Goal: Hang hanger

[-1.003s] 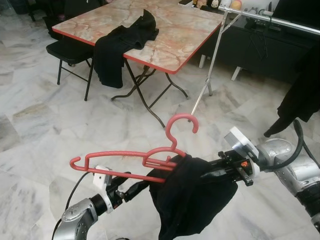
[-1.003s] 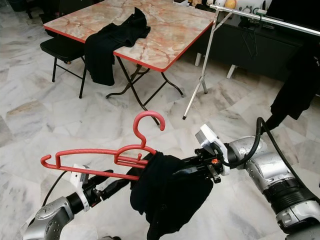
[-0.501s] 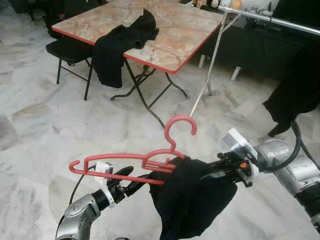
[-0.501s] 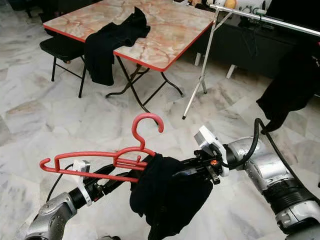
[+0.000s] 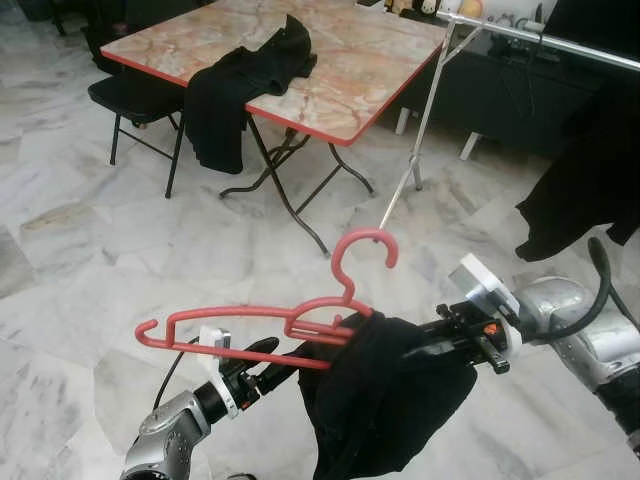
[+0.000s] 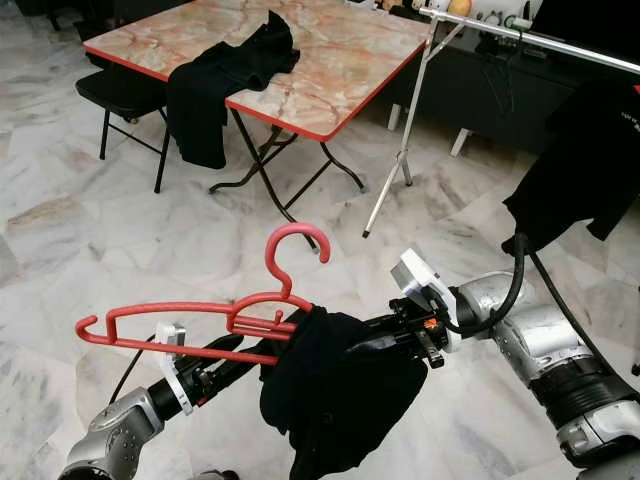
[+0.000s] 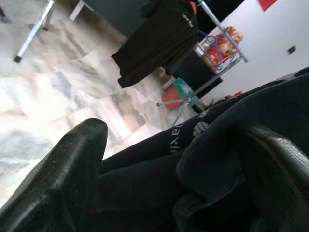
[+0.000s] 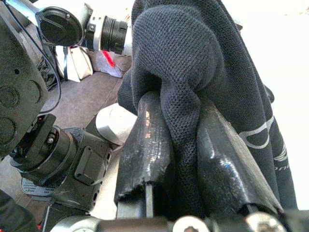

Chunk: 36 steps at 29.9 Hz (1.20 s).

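Red hanger (image 5: 262, 325) held low in front of the robot above the marble floor (image 5: 80, 260), hook (image 5: 364, 250) pointing up, body roughly level; black garment (image 5: 385, 395) bunched over its right half and hanging below the bar.

Right gripper (image 8: 186, 145): 2 fingers pinched together on a fold of the black garment, cloth squeezed between them in the right wrist view; in the head views it enters the cloth from the right, just beside the hanger's neck.

Left gripper (image 5: 270, 360): reaches in from the lower left, 1 finger under the hanger's lower bar and running into the garment, the other's tip above the bar; in the left wrist view 1 finger (image 7: 58, 179) sits free to one side with dark cloth lying between it and the other, so it reads as parted; cannot tell if it grips anything.

Clothes rail (image 5: 545, 40) stands well apart at upper right, silver bar on a slanted leg (image 5: 415, 140); a dark garment (image 5: 590, 170) hangs from it.

Folding table (image 5: 340, 80) with red edge and marble-look top further back at left; another black garment (image 5: 240, 85) draped over its near edge; black chair (image 5: 135, 105) beside it.
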### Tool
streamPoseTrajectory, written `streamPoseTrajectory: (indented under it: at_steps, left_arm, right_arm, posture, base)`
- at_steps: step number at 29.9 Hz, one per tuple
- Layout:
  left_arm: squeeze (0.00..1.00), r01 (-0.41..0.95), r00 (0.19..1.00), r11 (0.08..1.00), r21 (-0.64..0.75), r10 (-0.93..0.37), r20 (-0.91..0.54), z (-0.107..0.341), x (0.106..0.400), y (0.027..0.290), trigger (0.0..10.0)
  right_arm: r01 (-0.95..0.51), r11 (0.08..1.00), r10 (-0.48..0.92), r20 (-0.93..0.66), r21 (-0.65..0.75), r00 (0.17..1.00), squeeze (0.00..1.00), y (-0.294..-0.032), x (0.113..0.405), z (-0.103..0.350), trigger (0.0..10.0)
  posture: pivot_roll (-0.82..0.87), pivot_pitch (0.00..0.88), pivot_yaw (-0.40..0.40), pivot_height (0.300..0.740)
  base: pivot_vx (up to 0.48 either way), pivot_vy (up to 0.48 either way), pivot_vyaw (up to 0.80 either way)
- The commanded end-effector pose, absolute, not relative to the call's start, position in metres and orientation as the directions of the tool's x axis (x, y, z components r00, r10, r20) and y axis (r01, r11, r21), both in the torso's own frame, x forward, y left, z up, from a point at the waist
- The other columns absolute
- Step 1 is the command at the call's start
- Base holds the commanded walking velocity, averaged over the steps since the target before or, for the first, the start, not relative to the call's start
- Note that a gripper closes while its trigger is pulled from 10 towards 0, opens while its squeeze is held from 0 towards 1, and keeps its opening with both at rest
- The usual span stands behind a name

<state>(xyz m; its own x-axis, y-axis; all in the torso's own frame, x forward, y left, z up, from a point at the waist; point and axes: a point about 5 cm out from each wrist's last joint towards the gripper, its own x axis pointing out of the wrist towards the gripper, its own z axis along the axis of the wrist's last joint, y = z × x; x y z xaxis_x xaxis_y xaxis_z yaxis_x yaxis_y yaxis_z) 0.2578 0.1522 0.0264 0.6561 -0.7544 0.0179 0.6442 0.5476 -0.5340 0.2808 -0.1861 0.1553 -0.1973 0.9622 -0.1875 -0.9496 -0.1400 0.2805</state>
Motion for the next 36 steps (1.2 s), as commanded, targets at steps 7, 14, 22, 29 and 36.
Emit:
streamPoseTrajectory:
  at_steps: [7, 14, 22, 29, 36]
  left_arm:
    - [0.0, 0.667, 0.584, 0.424, -0.613, -0.808, 0.076, 0.027, 0.257, 0.142, 10.0]
    - [0.0, 0.673, 0.543, 0.376, -0.637, -0.836, 0.08, 0.026, 0.254, 0.14, 10.0]
    - [0.0, 0.697, 0.439, 0.269, -0.664, -0.893, 0.099, 0.025, 0.245, 0.133, 6.3]
    - [0.0, 0.695, 0.451, 0.29, -0.658, -0.889, 0.084, 0.026, 0.246, 0.134, 0.0]
    - [0.0, 0.696, 0.453, 0.295, -0.655, -0.888, 0.081, 0.026, 0.246, 0.134, 0.0]
  right_arm:
    - [-0.951, -0.172, 0.959, -0.176, 0.258, -0.221, 0.0, -0.184, 0.281, 0.163, 10.0]
    - [-0.951, -0.173, 0.96, -0.171, 0.256, -0.221, 0.0, -0.183, 0.281, 0.163, 10.0]
    - [-0.95, -0.18, 0.96, -0.167, 0.255, -0.226, 0.0, -0.181, 0.281, 0.163, 10.0]
    - [-0.95, -0.18, 0.96, -0.166, 0.257, -0.227, 0.0, -0.181, 0.281, 0.162, 10.0]
    - [-0.949, -0.179, 0.959, -0.168, 0.26, -0.227, 0.0, -0.18, 0.281, 0.16, 10.0]
  posture:
    - [-0.09, 0.094, -0.075, 0.74]
    - [-0.09, 0.094, -0.076, 0.74]
    - [-0.09, 0.093, -0.075, 0.74]
    - [-0.09, 0.094, -0.075, 0.74]
    - [-0.08, 0.095, -0.073, 0.74]
  base:
    - [0.0, 0.0, 0.0]
    - [0.0, 0.0, 0.0]
    - [0.0, 0.0, 0.0]
    - [0.0, 0.0, 0.0]
    - [0.0, 0.0, 0.0]
